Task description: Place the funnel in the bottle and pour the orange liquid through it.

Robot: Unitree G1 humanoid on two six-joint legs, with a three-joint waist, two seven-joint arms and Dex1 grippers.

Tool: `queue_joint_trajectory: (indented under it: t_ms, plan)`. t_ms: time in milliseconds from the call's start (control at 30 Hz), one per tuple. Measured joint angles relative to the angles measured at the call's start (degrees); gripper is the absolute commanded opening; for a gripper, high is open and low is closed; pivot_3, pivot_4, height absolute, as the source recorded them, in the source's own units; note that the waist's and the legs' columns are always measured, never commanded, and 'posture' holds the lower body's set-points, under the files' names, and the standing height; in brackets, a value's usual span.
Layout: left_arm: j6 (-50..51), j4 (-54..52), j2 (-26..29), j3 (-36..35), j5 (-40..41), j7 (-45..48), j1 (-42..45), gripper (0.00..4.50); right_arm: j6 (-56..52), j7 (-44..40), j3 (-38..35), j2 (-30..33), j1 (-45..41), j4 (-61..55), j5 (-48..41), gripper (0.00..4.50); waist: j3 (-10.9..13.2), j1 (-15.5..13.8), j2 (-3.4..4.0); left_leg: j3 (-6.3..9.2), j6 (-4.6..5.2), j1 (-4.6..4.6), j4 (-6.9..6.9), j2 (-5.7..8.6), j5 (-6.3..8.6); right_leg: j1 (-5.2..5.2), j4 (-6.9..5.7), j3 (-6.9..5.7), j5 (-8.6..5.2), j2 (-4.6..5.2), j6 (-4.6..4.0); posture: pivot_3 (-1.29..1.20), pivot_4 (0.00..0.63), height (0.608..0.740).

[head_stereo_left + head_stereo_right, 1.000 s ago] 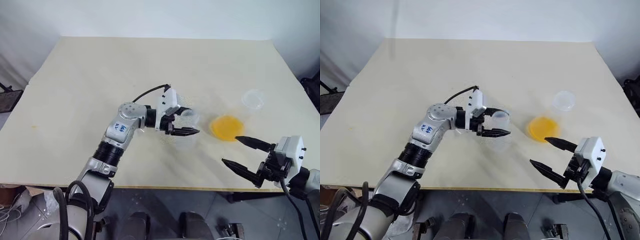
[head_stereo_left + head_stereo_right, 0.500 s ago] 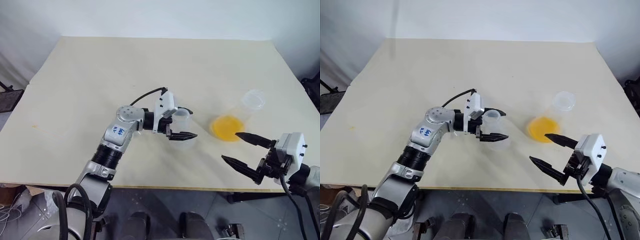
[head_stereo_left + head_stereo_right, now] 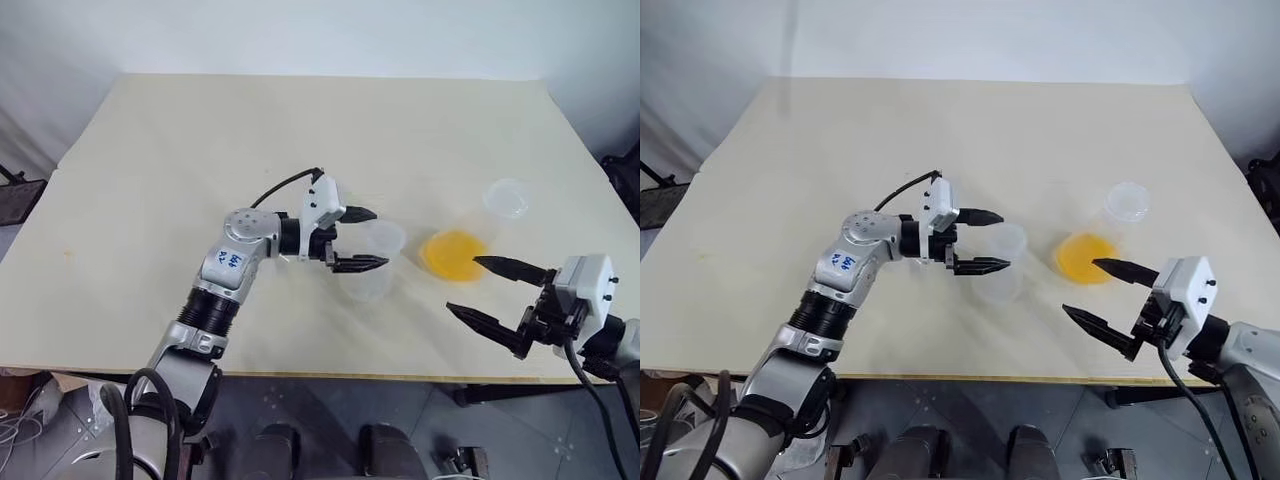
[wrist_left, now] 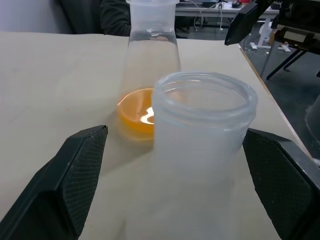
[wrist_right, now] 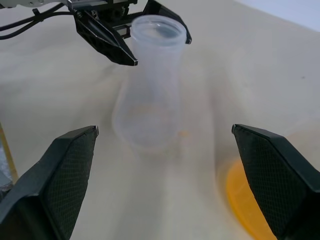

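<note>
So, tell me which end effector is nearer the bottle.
Left. The left end effector straddles the bottle with fingers open around its mouth; the right end effector hangs open, well off to its right.

- Left arm reaches in from the near left, forearm angled toward centre; left pincer [image 3: 358, 239] level, pointing right, jaws spread wide.
- Right pincer [image 3: 484, 290] at near right, level, pointing left, jaws spread wide, nothing held.
</note>
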State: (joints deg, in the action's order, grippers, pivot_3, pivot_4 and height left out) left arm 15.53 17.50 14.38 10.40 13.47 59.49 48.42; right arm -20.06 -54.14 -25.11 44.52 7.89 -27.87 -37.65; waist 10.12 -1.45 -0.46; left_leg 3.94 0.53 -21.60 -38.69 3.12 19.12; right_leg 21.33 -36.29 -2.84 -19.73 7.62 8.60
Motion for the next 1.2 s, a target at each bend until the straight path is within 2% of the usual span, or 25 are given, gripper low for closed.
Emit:
queue_joint_trajectory:
  t_ms: [233,633,800,933,1067,1200]
  plan:
    - [0.88,-1.41,1.01,-0.87,1.23,0.94,-0.98,4.47,0.00,-1.02,0.07,0.49,-1.15,1.24,0.03,4.50,0.00,0.01,0.00,0.00,0.00,0.00,0.00,0.00,0.00,0.00,0.00,0.00,0.00,0.01,0.00,0.00,0.150,0.740]
    - [7.68,-9.54,7.90,-3.98,6.89,4.16,-5.28,4.47,-0.03,-3.85,0.25,2.34,-3.35,3.63,0.66,4.50,-0.01,0.08,0.01,0.01,0.00,0.00,-0.01,-0.02,0.00,0.01,-0.02,0.02,0.00,0.01,0.00,0.00,0.150,0.740]
    - [13.57,-13.86,14.66,-11.09,11.17,2.21,-6.45,4.47,-0.03,-6.56,0.22,4.65,-4.66,5.86,0.69,4.50,0.00,0.24,0.02,0.02,0.00,0.00,0.00,-0.08,0.00,0.02,-0.01,0.02,0.00,-0.02,0.00,0.00,0.150,0.740]
    - [18.05,-16.09,17.06,-17.37,13.90,-2.73,-7.22,4.47,-0.04,-7.52,0.46,4.79,-5.53,6.32,0.71,4.50,0.00,0.16,0.02,0.03,0.00,0.00,-0.02,-0.06,0.00,0.01,-0.02,0.03,0.00,0.02,0.00,0.00,0.150,0.740]
    - [21.62,-22.24,21.10,-19.75,15.72,-4.15,-14.81,4.47,-0.06,-8.82,1.53,5.55,-7.08,8.12,0.81,4.50,-0.01,0.22,0.03,0.04,0.00,0.01,0.05,-0.08,0.00,0.02,0.01,0.04,0.00,0.03,0.00,0.00,0.150,0.740]
    - [22.61,-26.21,21.97,-21.64,16.15,-6.78,-19.96,4.47,-0.08,-9.77,2.77,5.67,-8.88,9.71,1.12,4.50,0.00,0.08,0.04,0.06,0.00,0.00,-0.02,-0.09,0.00,-0.05,0.19,0.06,0.00,0.04,0.00,0.00,0.150,0.740]
